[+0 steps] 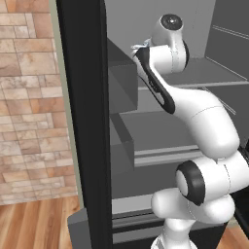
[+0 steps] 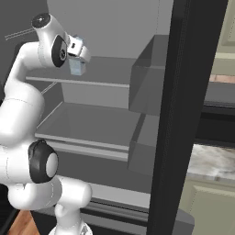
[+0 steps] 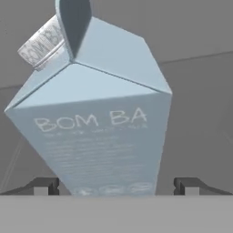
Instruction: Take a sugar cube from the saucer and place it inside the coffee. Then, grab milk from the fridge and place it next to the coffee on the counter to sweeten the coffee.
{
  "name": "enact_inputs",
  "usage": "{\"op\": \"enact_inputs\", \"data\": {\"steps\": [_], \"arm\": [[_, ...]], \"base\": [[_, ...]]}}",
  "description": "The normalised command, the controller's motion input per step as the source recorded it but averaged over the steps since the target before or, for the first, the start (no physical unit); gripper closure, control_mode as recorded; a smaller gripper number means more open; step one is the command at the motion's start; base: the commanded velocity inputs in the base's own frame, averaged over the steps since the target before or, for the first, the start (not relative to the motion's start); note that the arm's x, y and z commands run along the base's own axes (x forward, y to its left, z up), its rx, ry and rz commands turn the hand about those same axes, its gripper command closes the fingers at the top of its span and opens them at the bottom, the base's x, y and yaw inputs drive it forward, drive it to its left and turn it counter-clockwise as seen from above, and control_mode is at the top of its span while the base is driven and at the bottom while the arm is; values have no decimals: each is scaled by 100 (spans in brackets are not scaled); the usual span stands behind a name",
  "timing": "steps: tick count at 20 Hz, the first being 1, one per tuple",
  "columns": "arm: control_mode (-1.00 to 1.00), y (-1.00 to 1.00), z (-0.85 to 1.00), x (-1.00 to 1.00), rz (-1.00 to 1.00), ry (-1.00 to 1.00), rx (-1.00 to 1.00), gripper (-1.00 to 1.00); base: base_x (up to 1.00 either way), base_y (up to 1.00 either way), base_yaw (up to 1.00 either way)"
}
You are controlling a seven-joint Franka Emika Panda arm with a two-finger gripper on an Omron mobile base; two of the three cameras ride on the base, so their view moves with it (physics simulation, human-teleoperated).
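Claw (image 3: 116,185) spread wide, fingertips flanking milk (image 3: 98,132); carton on fridge (image 2: 193,92) shelf.

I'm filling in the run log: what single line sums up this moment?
phase: reach for milk | gripper: open, either side of milk, not closed | milk: upright on fridge shelf | next: close, lift out

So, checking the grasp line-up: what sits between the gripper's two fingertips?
The milk carton, seen in the hand view, between the fingertips of the open gripper.
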Motion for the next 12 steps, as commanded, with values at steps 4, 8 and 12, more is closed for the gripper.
{"op": "enact_inputs", "data": {"steps": [4, 8, 12], "arm": [[-100, 0, 0, 36, 0, -9, 0, -100], [-100, 0, 0, 3, 0, -8, 0, -100], [-100, 0, 0, 0, 0, -9, 0, -100]], "base": [[0, 0, 0], [0, 0, 0], [0, 0, 0]]}}
